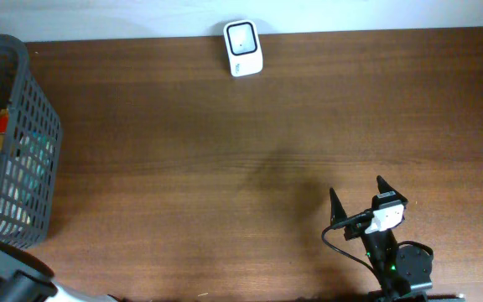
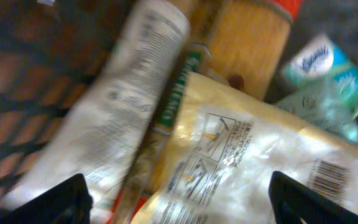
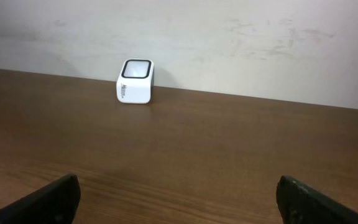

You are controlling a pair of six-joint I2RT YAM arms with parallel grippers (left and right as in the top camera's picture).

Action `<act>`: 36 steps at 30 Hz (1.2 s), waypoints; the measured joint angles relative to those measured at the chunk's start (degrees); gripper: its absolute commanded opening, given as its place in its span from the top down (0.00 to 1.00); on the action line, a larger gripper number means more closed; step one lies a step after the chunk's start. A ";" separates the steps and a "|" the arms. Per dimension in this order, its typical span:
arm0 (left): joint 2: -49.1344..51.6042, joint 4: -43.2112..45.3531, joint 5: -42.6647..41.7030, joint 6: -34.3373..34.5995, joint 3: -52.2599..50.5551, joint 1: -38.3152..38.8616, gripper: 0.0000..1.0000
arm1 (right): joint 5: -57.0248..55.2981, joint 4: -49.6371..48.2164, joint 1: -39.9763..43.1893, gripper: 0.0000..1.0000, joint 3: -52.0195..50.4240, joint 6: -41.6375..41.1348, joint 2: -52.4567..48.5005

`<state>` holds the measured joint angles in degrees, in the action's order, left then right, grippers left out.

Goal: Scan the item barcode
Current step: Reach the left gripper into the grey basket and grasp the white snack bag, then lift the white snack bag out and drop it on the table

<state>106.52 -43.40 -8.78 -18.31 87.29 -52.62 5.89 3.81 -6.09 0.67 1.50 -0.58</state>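
- The table (image 1: 225, 168) carries the basket (image 1: 36, 126) at its left edge and the scanner (image 1: 243, 48) at the far edge.
- Our left gripper (image 2: 188, 199) hangs down inside the basket, jaws spread wide, gripping nothing. The right gripper (image 3: 185, 199) sits equally wide and empty by the near edge.
- The pouch (image 2: 260, 149), lying on top in the basket beneath our left gripper, looks light, crinkly and slippery. We would pinch one edge, leaving its barcode (image 2: 331, 177) clear.

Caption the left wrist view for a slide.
Open left gripper above basket contents: cream pouch with barcode, white tube, tissue pack.
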 measured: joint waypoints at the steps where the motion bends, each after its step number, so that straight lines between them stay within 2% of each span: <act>1: 1.70 -0.02 -0.87 -1.29 -0.04 0.04 0.12 | 0.00 0.02 0.00 0.01 0.00 0.00 0.00; 2: 3.19 -0.02 -1.53 -2.19 -0.09 0.04 0.12 | 0.00 0.00 0.00 0.01 0.02 -0.02 0.00; 4: 5.62 0.15 -2.64 -3.39 -0.09 0.04 0.22 | 0.00 0.00 0.00 0.01 0.00 -0.02 0.00; 5: 5.99 0.26 -3.10 -3.63 -0.09 0.00 0.31 | 0.00 0.02 0.00 0.01 0.00 -0.02 0.00; 7: 6.67 0.74 -5.20 -4.04 -0.09 0.00 0.57 | 0.00 0.00 0.00 0.01 0.00 -0.02 0.00; 8: 6.86 0.81 -6.32 -4.39 -0.09 0.07 0.64 | 0.00 0.00 0.00 0.01 0.00 0.00 0.00; 9: 6.86 0.85 -6.73 -4.55 -0.09 0.24 0.64 | 0.00 0.00 0.00 0.01 0.00 -0.02 0.00; 10: 6.86 1.09 -6.88 -4.87 -0.09 0.31 0.53 | 0.00 0.00 0.00 0.01 0.00 0.00 0.00; 11: 6.86 1.25 -6.93 -4.68 -0.09 0.44 0.37 | 0.00 0.00 0.00 0.01 0.00 0.02 0.00; 12: 6.88 1.27 -6.95 -4.83 -0.09 0.55 0.30 | 0.00 0.00 0.00 0.01 0.00 0.00 0.00; 14: 7.28 1.29 -6.91 -4.44 -0.07 0.81 0.26 | 0.00 0.00 0.00 0.01 0.00 -0.02 0.00; 15: 8.09 1.27 -6.86 -4.66 0.00 0.81 0.32 | 0.00 0.00 0.00 0.01 0.02 0.00 0.00; 17: 8.70 1.14 -6.73 -4.72 0.37 0.79 0.53 | 0.00 0.00 0.00 0.01 0.02 0.02 0.00; 18: 8.98 1.03 -6.99 -4.87 0.52 0.81 0.78 | 0.00 0.02 0.00 0.01 0.00 0.00 0.00; 19: 9.25 1.01 -7.19 -4.81 0.61 0.90 0.96 | 0.00 0.00 0.00 0.01 0.00 -0.02 0.00; 20: 9.31 0.92 -7.34 -4.68 0.68 1.01 1.00 | 0.00 0.00 0.00 0.01 0.00 -0.04 0.00; 24: 9.35 -0.15 -7.23 -4.42 1.68 1.03 1.00 | 0.00 0.00 0.00 0.01 0.00 -0.02 0.00; 30: 7.30 -0.83 -5.60 7.48 10.38 1.46 1.00 | 0.00 0.00 0.00 0.01 0.02 0.00 0.00; 34: -4.26 1.64 -10.69 15.02 18.10 3.41 1.00 | 0.00 0.00 0.00 0.01 0.00 0.02 0.00; 36: -14.03 2.80 -14.10 16.92 20.06 8.15 1.00 | 0.00 0.00 0.00 0.01 0.00 0.04 0.00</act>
<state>92.49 -40.60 -22.87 -1.39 107.35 -44.47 5.89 3.81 -6.09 0.67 1.54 -0.58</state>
